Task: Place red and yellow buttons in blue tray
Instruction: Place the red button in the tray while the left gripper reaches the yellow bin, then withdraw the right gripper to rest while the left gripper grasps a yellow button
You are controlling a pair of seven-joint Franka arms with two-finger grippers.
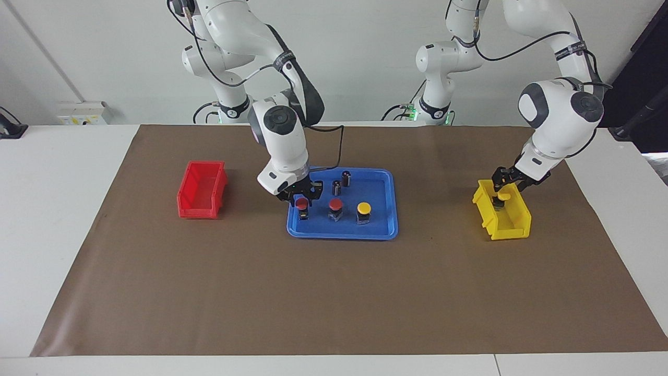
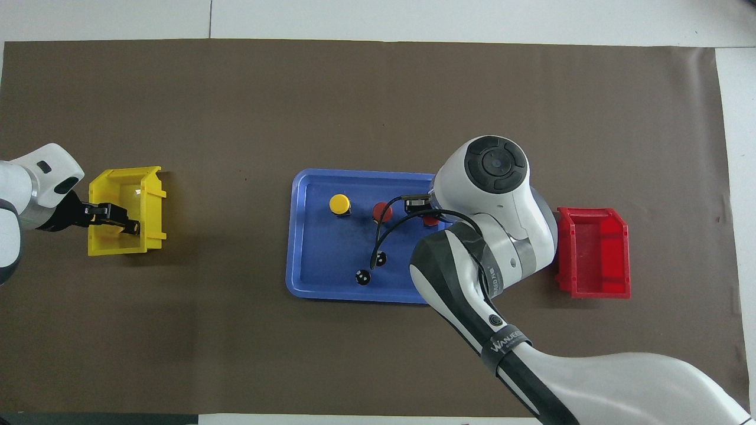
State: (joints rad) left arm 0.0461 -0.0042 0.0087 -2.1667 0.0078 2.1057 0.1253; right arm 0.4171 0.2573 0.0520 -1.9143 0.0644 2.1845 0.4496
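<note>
The blue tray (image 1: 384,230) (image 2: 307,277) lies mid-table. In it stand a yellow button (image 1: 364,209) (image 2: 339,203), a red button (image 1: 335,204) (image 2: 382,211) and a second red button (image 1: 302,204) (image 2: 430,221) at the end toward the right arm. My right gripper (image 1: 302,196) is low over this second red button, its fingers spread on either side of the cap. My left gripper (image 1: 502,184) (image 2: 126,225) reaches down into the yellow bin (image 1: 514,222) (image 2: 118,245), right at another yellow button (image 1: 503,196).
Two dark capless cylinders (image 1: 336,187) (image 1: 346,177) stand in the tray nearer to the robots; they also show in the overhead view (image 2: 381,258) (image 2: 362,277). A red bin (image 1: 201,189) (image 2: 593,251) sits toward the right arm's end. A brown mat (image 1: 334,303) covers the table.
</note>
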